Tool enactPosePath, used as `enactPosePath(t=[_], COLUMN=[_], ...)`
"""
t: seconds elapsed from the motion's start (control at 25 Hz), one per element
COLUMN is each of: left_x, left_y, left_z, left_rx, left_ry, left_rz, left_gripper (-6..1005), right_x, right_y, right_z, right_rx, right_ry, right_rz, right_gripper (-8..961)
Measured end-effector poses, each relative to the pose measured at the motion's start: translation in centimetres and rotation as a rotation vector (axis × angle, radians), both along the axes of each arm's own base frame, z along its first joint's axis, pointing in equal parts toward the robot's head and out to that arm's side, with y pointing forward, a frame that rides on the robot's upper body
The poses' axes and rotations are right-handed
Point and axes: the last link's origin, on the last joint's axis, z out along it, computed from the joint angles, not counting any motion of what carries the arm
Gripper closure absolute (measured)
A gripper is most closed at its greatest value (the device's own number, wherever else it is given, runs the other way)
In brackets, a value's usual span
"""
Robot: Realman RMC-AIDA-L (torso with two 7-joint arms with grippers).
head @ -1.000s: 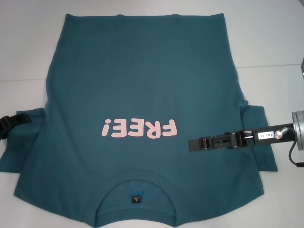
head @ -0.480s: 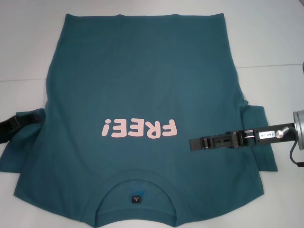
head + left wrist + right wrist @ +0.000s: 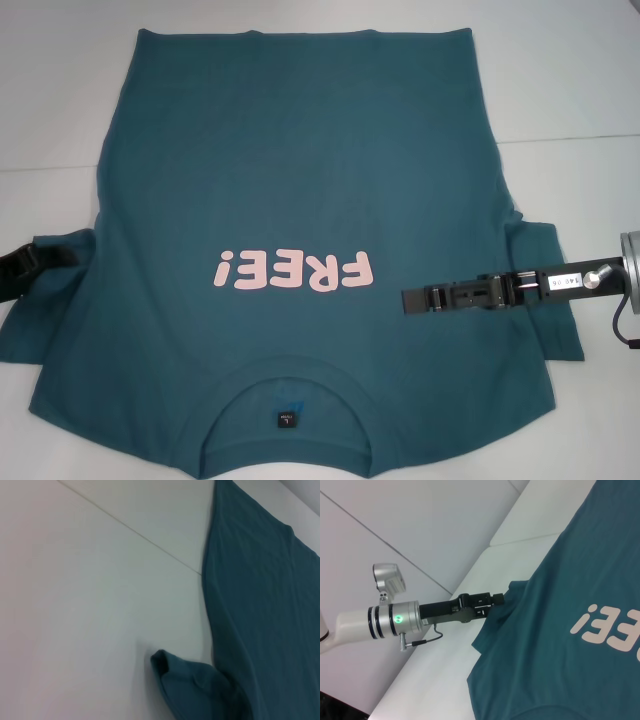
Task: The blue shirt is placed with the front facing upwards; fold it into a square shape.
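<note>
So there's one shirt here, the blue shirt (image 3: pixel 300 200), lying flat and face up on the white table (image 3: pixel 580 90), pink FREE! lettering (image 3: pixel 293 270) reading upside down from the head cam because the collar (image 3: pixel 290 375) is at the robot's side and the hem is at the far side. Small dark neck label (image 3: pixel 287 419) shows inside the collar. Both short sleeves stick out sideways, so nothing's folded in yet as far as I can tell.

Two grippers, one per sleeve, which makes sense if the plan is to bring the sides in first. The left gripper (image 3: pixel 62 252) comes in from the table edge and its tip sits right at the left sleeve (image 3: pixel 50 300). The right wrist cam sees it from across the shirt, and the fingers are only starting to close at the bunched sleeve edge there, so I wouldn't call it gripping cloth yet.

The right gripper (image 3: pixel 410 300) reaches in over the right sleeve (image 3: pixel 550 320) onto the body of the shirt, just beside the lettering. Its fingers are wide open, so they haven't caught any fabric
</note>
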Motion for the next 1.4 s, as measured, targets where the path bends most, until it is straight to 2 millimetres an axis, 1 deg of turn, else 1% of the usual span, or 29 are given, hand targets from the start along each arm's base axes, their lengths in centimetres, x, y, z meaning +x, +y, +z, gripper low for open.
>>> enactPosePath(t=[0.12,0.36,0.6,0.8,1.0,1.2,1.4], left_x=[0.0,0.0,0.2,0.3,0.2,0.2,0.4], left_y=[0.0,0.0,0.2,0.3,0.4,0.9,1.7], left_z=[0.0,-0.2,0.2,0.3,0.5,2.2,3.7], left_rx=[-0.004,-0.011,-0.002,-0.009,-0.013,0.023,0.016], left_ry=[0.009,0.021,0.029,0.041,0.065,0.102,0.182], left_rz=[-0.001,-0.006,-0.016,-0.026,-0.031,-0.047,-0.064], left_gripper=[286,500,742,963,999,999,1000], right_x=[0.1,0.2,0.3,0.3,0.4,0.4,0.4], right_y=[0.0,0.0,0.0,0.0,0.0,0.0,0.0], right_z=[0.1,0.1,0.2,0.2,0.3,0.3,0.2], right_rx=[0.004,0.004,0.009,0.010,0.011,0.010,0.007], right_ry=[0.002,0.008,0.013,0.013,0.013,0.013,0.016], right_rz=[-0.004,-0.012,-0.019,-0.021,-0.021,-0.022,-0.026], right_gripper=[9,9,10,10,10,10,10])
